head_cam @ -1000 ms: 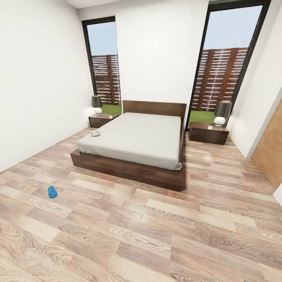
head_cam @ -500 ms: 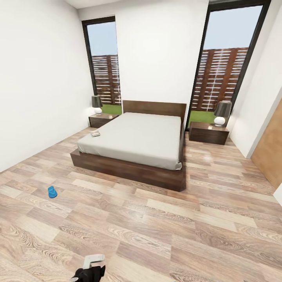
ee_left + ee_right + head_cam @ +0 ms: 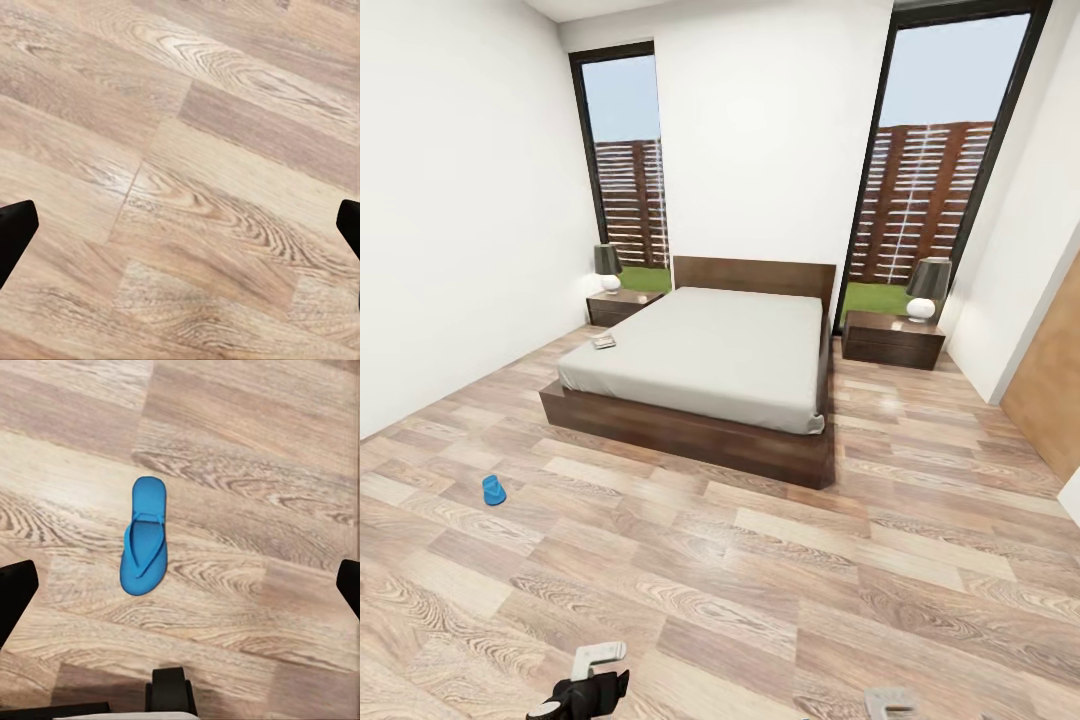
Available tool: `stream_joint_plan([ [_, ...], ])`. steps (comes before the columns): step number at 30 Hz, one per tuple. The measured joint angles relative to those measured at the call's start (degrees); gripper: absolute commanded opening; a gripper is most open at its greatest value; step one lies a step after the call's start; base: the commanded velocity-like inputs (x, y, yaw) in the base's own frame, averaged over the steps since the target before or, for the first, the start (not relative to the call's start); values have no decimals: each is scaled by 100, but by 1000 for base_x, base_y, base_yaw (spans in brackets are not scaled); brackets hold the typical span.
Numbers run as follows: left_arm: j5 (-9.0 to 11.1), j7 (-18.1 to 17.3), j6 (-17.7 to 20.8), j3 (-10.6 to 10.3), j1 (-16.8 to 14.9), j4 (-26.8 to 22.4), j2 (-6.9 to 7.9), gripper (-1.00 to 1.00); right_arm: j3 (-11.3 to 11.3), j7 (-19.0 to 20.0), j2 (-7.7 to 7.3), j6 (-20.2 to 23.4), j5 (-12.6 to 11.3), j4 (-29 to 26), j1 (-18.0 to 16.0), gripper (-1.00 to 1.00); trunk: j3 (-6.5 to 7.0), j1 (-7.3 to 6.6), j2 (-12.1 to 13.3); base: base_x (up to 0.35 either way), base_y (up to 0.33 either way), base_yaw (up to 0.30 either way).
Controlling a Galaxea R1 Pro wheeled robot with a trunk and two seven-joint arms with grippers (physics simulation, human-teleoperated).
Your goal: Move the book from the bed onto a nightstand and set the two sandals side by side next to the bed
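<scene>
A: Finger state?

B: Left gripper: fingertips spread to opposite edges of the left wrist view, bare plank floor between them, nothing held. Right gripper: same wide spread, released.

A: Anything under the right one?

B: Yes. Right wrist view has a blue sandal flat on the floor, strap up, lying between the fingers' lines but clear of both. Head view doesn't catch that sandal. It does catch the other sandal, alone on the floor at the left, well apart from the bed.

A: Book?

B: Head view only: book lies on the mattress at its left edge, near the left nightstand.

A: Arms in the head view?

B: Left gripper pokes in at the bottom edge; a bit of the right gripper at the bottom right.

A: Surroundings?

B: Second nightstand right of the bed, a lamp on it, another lamp on the left one. Tall windows behind. Open floor between robot and bed.
</scene>
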Motion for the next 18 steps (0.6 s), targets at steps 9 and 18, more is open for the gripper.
stream_joint_plan([
  [9,239,-17,-13,108,-2,0,4,100,2,-51,8,448,-29,-5,-694,100,0,0,0,0,0,0],
  [18,332,-1,-19,133,0,0,18,100,1,-57,8,503,-28,-21,-948,100,0,0,0,0,0,0],
])
